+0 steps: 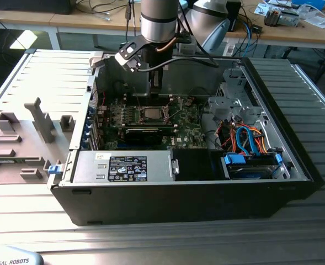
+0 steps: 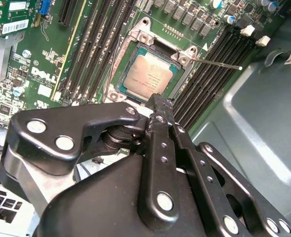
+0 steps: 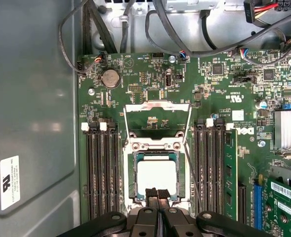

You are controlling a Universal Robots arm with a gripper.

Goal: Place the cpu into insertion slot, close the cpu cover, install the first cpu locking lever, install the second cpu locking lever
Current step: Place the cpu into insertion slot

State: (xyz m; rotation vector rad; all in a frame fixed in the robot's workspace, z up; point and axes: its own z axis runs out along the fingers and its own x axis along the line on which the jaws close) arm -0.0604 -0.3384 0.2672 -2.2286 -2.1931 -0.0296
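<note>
1. End effector [image 3: 157,192]: the two black fingertips are pressed together with nothing between them. They sit at the near edge of the insertion slot [image 3: 131,173]. Whether they touch the chip cannot be told. In the exterior view the end effector [image 1: 156,99] hangs from the arm inside the open computer case [image 1: 179,204], directly over the socket.
2. Cpu [image 3: 156,177]: flat, square and silvery-topped. It lies level inside the insertion slot, with the slot's rim showing on every side. The second wrist view shows the cpu [image 2: 147,74] seated just beyond the end effector [image 2: 161,104].
3. Cpu cover [image 3: 157,118]: swung open and standing off the socket on the side away from the fingertips. The green board is visible through its square window.
4. Locking lever [image 2: 219,63]: a thin wire rod, unlatched, angling out from a socket corner over the neighbouring memory slots [image 2: 204,74]. In the first wrist view the locking lever [image 3: 191,170] runs alongside the socket.
5. Surroundings: long black memory slots [image 3: 101,173] flank the socket on both sides. A coin cell [image 3: 110,77] sits on the board beyond the cover. The case rests on a grey slatted surface [image 1: 151,237], with grey fixtures [image 1: 41,118] toward the exterior view's left.
</note>
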